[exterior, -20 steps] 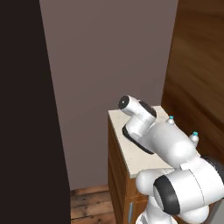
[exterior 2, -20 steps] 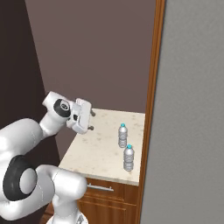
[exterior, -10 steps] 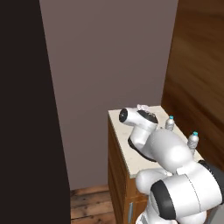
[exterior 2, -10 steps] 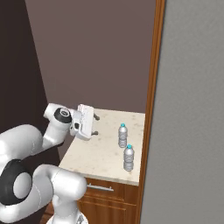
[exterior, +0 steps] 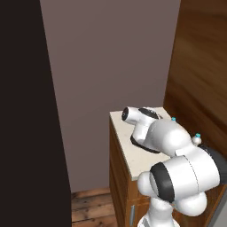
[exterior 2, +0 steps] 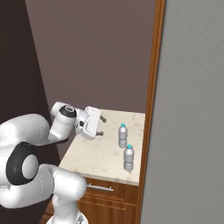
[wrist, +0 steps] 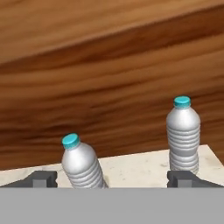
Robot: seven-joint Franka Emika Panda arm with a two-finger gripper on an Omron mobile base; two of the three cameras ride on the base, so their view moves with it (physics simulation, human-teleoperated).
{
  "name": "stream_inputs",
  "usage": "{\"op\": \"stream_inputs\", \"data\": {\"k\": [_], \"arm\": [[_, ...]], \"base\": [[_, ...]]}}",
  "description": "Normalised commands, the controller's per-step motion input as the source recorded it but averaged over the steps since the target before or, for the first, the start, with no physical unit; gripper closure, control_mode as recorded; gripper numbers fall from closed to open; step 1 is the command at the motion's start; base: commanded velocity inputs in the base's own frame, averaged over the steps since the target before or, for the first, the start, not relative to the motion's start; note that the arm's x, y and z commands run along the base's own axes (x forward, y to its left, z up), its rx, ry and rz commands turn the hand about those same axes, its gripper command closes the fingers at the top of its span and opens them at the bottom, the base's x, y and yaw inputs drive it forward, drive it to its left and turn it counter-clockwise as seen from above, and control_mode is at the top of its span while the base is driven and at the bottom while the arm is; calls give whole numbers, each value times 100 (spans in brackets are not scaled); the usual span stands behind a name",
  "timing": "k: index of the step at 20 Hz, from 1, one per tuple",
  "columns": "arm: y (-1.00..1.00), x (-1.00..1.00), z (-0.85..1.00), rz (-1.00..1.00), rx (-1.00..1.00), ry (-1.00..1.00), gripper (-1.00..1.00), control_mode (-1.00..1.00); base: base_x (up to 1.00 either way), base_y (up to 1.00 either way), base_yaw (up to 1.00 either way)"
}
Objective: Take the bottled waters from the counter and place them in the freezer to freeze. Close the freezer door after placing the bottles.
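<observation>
Two clear bottled waters with teal caps stand on the beige counter (exterior 2: 94, 159), one farther back (exterior 2: 123, 136) and one nearer the front edge (exterior 2: 128, 158). My gripper (exterior 2: 101, 126) hovers just above the counter to their left, open, with nothing between its fingers and aimed at them. In the hand view one bottle (wrist: 81, 166) stands between the fingertips, left of centre. The other bottle (wrist: 183, 134) rises above the right fingertip (wrist: 186, 178). In the left base view my arm hides most of the counter (exterior: 125, 144), and two teal caps (exterior: 173, 119) (exterior: 197, 135) peek out. The freezer's inside is out of view.
A tall plain grey panel (exterior 2: 190, 109) runs along the right, edged by a wooden strip (exterior 2: 152, 87) right beside the bottles. A wood-grain wall (wrist: 109, 87) stands behind them. A dark wall (exterior: 22, 111) stands on the left, over wooden flooring (exterior: 91, 208).
My hand has moved lower and closer to the bottles over the counter, and the wrist has turned to point at them. The bottles have not moved.
</observation>
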Motion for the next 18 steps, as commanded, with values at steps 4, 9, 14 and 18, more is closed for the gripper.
{"op": "stream_inputs", "data": {"k": [4,9,14,18], "arm": [[-20,4,-21,-13,-11,9,-100,-100],[-16,9,-25,-14,-13,15,-100,-100],[-20,8,-19,-12,-10,10,-100,-100],[-14,14,-9,-7,-4,2,-100,-100]], "base": [[0,0,0],[0,0,0],[0,0,0],[0,0,0]]}}
